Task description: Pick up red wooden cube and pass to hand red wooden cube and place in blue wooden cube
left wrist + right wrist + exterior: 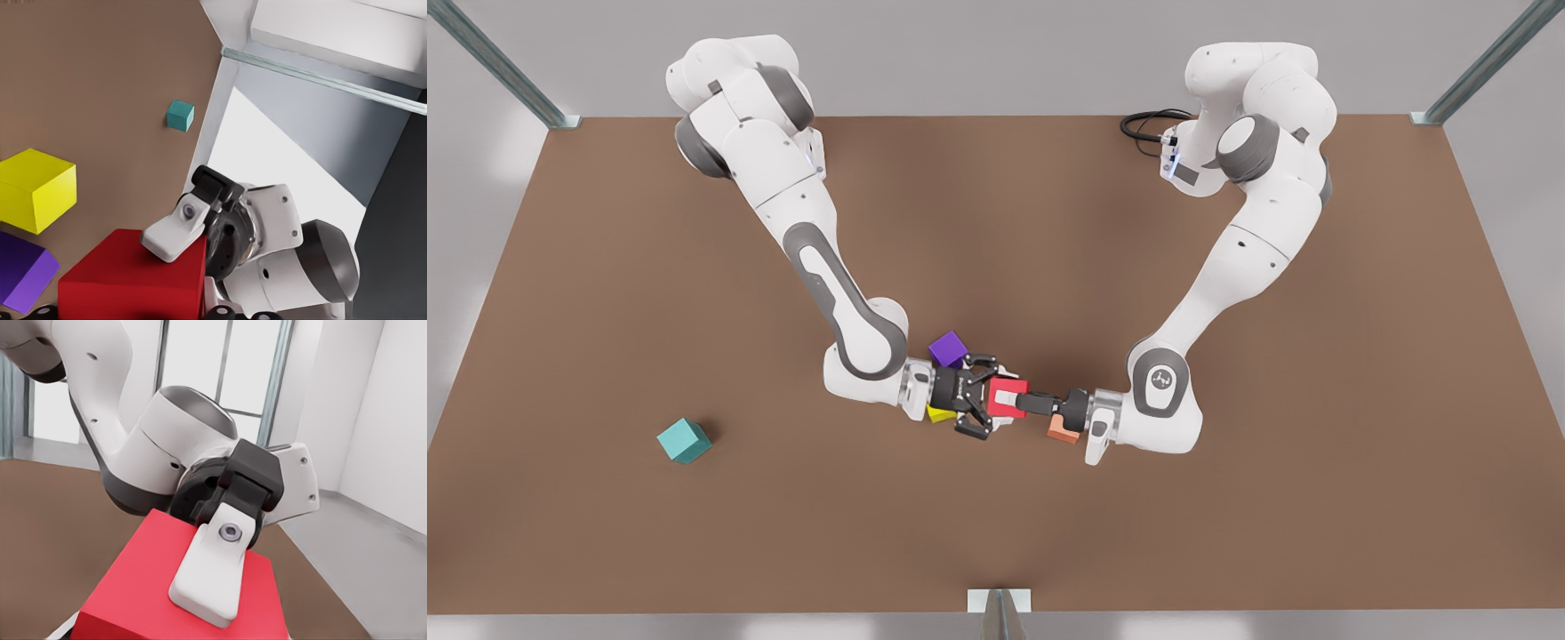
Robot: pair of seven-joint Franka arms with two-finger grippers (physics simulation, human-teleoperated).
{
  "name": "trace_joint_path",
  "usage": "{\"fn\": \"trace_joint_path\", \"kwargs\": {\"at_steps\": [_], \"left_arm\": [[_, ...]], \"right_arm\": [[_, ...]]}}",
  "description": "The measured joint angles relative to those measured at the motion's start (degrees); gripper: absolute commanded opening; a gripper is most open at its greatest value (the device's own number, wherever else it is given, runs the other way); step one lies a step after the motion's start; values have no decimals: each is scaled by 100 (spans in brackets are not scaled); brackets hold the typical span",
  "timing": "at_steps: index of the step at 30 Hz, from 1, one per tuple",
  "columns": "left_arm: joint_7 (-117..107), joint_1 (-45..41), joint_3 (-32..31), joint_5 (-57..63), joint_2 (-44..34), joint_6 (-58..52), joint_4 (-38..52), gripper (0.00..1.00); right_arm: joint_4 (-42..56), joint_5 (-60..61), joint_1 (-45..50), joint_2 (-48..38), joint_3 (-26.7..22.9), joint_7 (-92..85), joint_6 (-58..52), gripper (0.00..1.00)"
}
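left gripper (pixel 1021 400): clenched on the red wooden cube (pixel 1009 384). it reaches in from the front view's right, and 1 white pad (pixel 210 573) lies flat on a face of the cube in the right wrist view.

right gripper (pixel 993 397): released. it meets the cube from the opposite side, the front view's left, with its black fingers spread to either side of the cube. in the left wrist view 1 of its fingers (pixel 170 233) sits tilted at the edge of the red wooden cube (pixel 127 280); whether it touches cannot be told.

red wooden cube (pixel 133 580): between the 2 grippers, near the middle of the brown table (pixel 996 222).

purple cube (pixel 948 348): just beside the red cube, toward the arm bases, next to the right gripper's body; also in the left wrist view (pixel 23 270).

yellow cube (pixel 940 414): near the red cube, partly covered by the right gripper in the front view; in full in the left wrist view (pixel 33 187).

pale orange cube (pixel 1062 432): near the red cube on the front view's right, partly covered by the left gripper's wrist.

blue wooden cube (pixel 684 441): well apart from the red cube, far to the front view's left, alone on the table; small and distant in the left wrist view (pixel 180 115).
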Motion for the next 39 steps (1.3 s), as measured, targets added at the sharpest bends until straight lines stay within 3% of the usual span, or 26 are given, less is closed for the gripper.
{"fn": "trace_joint_path", "kwargs": {"at_steps": [2,4,18,22,24,26,28,31,32,34,36,39], "left_arm": [[24,-2,0,-15,2,-6,-1,79],[50,-2,0,-26,2,-11,-2,100],[171,336,0,54,-33,-317,-2,100],[176,1039,1,374,-90,-777,24,100],[121,1495,6,1275,-172,-1467,763,100],[39,1607,-101,3002,-969,-2305,1467,100],[-60,1675,-143,4819,-1580,-3242,1662,100],[-224,1757,-196,6681,-1804,-4158,1716,100],[-300,1724,61,7010,-2166,-4257,1296,100],[-441,591,1878,6969,-4206,-3734,-1385,100],[-568,345,2528,6828,-4600,-3403,-1850,100],[-734,270,2725,6717,-4671,-3093,-1958,100]], "right_arm": [[-3,-10,-1,3,0,9,16,66],[-6,-13,-2,5,0,16,27,66],[-22,-65,-116,-32,-12,23,32,66],[-480,-1427,-957,-475,-107,70,-129,66],[-559,-2716,-1257,-704,-653,189,-532,66],[-339,-4151,-1351,-876,-1331,406,-1114,66],[-222,-5422,-1360,-975,-1834,622,-1581,66],[-187,-6989,-1339,-1111,-2356,900,-2021,66],[-188,-7438,-1336,-1131,-2485,982,-2101,66],[-192,-8116,-1342,-1155,-2774,1132,-2203,67],[-217,-8559,-1363,-1157,-3044,1257,-2165,67],[-223,-8871,-1380,-1101,-3208,1426,-1973,67]]}}
